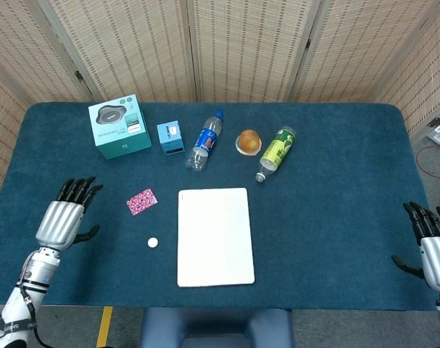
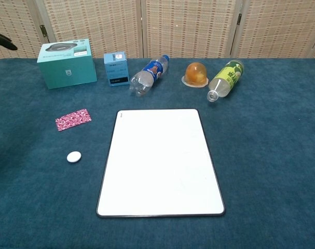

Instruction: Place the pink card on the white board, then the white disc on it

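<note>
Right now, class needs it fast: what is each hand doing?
Left hand: open, fingers apart, holding nothing, above the table.
Right hand: open, holding nothing, at the table's edge.

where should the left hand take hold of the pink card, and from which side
Probably by its long edges, coming down from above. The pink card lies flat and thin on the soft blue table cover, tilted, with clear space on every side, so nothing sticks up to wrap around. A thumb-and-finger pinch across its narrow width looks best. The left hand hangs open just to its left, empty.
</note>
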Tool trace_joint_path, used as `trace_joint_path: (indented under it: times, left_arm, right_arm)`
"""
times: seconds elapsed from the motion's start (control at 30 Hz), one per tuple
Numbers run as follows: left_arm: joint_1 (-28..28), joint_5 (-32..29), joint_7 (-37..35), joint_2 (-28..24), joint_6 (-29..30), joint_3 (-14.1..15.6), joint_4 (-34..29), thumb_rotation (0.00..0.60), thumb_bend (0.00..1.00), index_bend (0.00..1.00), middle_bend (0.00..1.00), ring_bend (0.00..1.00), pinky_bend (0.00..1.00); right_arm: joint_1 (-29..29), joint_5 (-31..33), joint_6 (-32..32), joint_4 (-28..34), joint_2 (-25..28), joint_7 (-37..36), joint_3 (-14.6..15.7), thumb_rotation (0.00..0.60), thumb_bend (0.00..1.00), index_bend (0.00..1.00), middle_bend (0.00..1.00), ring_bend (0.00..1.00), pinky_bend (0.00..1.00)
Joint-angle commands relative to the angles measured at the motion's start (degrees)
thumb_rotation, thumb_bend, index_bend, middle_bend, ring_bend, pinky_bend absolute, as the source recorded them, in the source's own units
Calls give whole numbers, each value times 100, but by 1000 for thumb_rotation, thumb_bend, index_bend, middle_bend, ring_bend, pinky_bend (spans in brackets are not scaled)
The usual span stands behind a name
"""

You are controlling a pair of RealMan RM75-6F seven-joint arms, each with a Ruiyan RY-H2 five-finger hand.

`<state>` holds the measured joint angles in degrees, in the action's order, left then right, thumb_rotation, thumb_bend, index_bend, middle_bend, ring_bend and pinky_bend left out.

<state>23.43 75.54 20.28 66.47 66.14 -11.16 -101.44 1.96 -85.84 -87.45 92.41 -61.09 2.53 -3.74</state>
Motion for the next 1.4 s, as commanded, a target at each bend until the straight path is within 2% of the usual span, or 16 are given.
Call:
trace_joint_path:
  times: [0.03, 0.33, 0.63, 0.8, 1.0, 1.4]
  left_arm:
    - [441, -508, 272, 242, -476, -182, 99, 600, 297, 154, 76, 83, 0]
    - [1234, -1784, 981, 894, -1170, -270, 620, 600, 295, 176, 76, 86, 0]
    - [1743, -2729, 1519, 1424, -1199, -268, 925, 600, 297, 214, 76, 88, 0]
    - [2148, -3486, 1859, 1749, -1292, -291, 1238, 600, 311, 229, 76, 88, 0]
    - [2434, -4027, 1946, 2021, -1312, -291, 1586, 600, 317, 236, 76, 85, 0]
    - [2743, -4460, 2054, 2450, -1223, -139, 2186, 600, 317, 241, 76, 88, 0]
  right_arm:
    - [-10, -2, -13, 2, 6, -4, 0, 600, 106, 13, 118, 120, 18]
    - [-24, 3, -17, -16, 12, -35, -2, 600, 106, 13, 118, 121, 18]
    - [-16, 23, 16, -19, 21, -36, -9, 600, 106, 12, 118, 121, 18]
    - [-9, 35, 39, -35, 16, -50, -12, 600, 105, 13, 118, 121, 18]
    - [-2, 53, 76, -74, 5, -79, -9, 600, 106, 13, 118, 121, 18]
    - [-12, 137, 124, -146, -2, -144, -19, 600, 106, 12, 118, 121, 18]
